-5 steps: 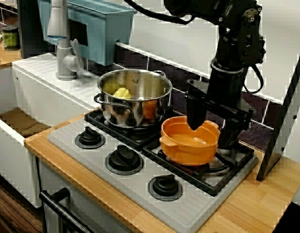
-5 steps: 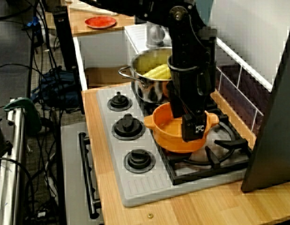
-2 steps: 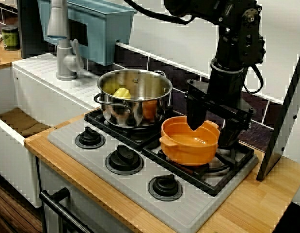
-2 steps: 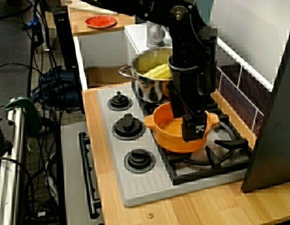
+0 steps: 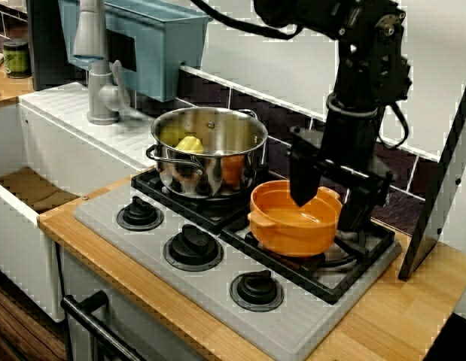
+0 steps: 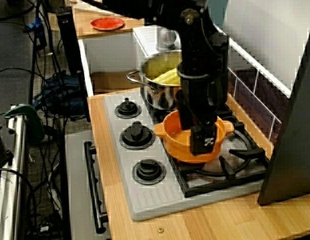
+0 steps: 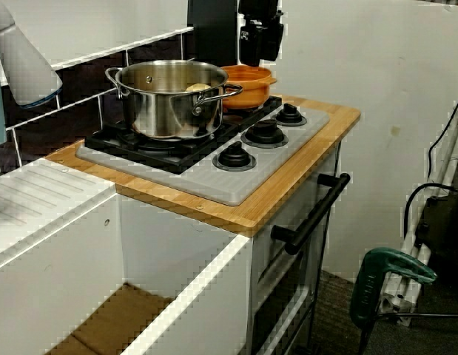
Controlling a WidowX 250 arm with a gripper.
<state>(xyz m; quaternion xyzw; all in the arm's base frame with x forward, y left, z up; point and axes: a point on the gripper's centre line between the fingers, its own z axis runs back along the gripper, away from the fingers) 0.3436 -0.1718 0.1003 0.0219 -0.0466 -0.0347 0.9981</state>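
Front view: jaws spread apart, pointing down. Contact between the fingers and the orange bowl cannot be told. The bowl sits beneath the jaws on the stove (image 5: pixel 217 301). Steel pot (image 5: pixel 210 154) just left of the jaws, yellow item (image 5: pixel 189 143) inside.

Side view: bowl (image 6: pixel 175 140) under the jaws, pot (image 6: pixel 155 95) behind them.

Sink-end view: bowl (image 7: pixel 247 78) below the jaws, pot (image 7: pixel 166 100) beside it, wooden surface (image 7: pixel 291 168) under the stove.
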